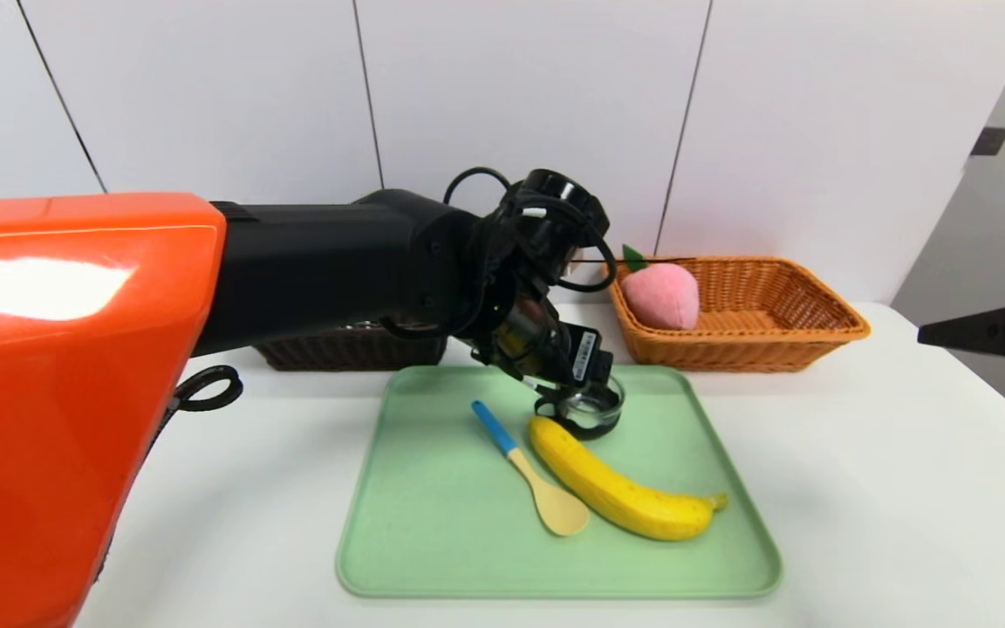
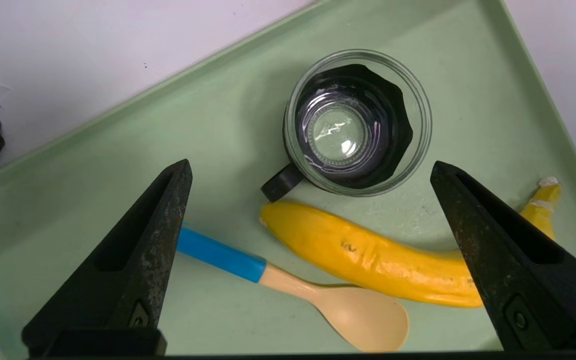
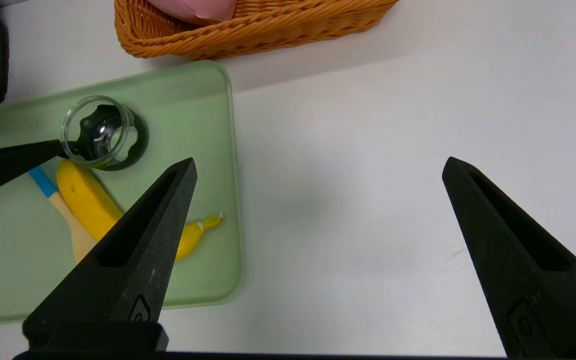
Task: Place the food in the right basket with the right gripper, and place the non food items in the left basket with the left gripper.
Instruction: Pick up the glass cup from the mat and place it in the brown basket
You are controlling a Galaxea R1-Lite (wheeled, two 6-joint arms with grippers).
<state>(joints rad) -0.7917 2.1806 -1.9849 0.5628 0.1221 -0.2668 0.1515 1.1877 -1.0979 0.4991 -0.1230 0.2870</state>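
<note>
The left gripper (image 2: 310, 170), its jaws spread wide and holding nothing, is poised just above the glass cup (image 1: 590, 406), which stands upright at the tray's (image 1: 433, 558) far edge, about 12 o'clock from the tray's centre. The cup's black handle (image 2: 281, 183) is pointed toward the spoon (image 1: 527, 468), and the banana (image 1: 620, 493) lies touching or nearly touching it at about 6 o'clock. The right gripper (image 3: 318, 167) (also wide and empty) is parked over bare worktop (image 1: 904, 488) well off at 3 o'clock, so the left arm is judged nearer.

The white table (image 1: 860, 488) bears a green tray (image 1: 433, 541); orange basket (image 1: 782, 340); dark basket (image 1: 337, 353).
</note>
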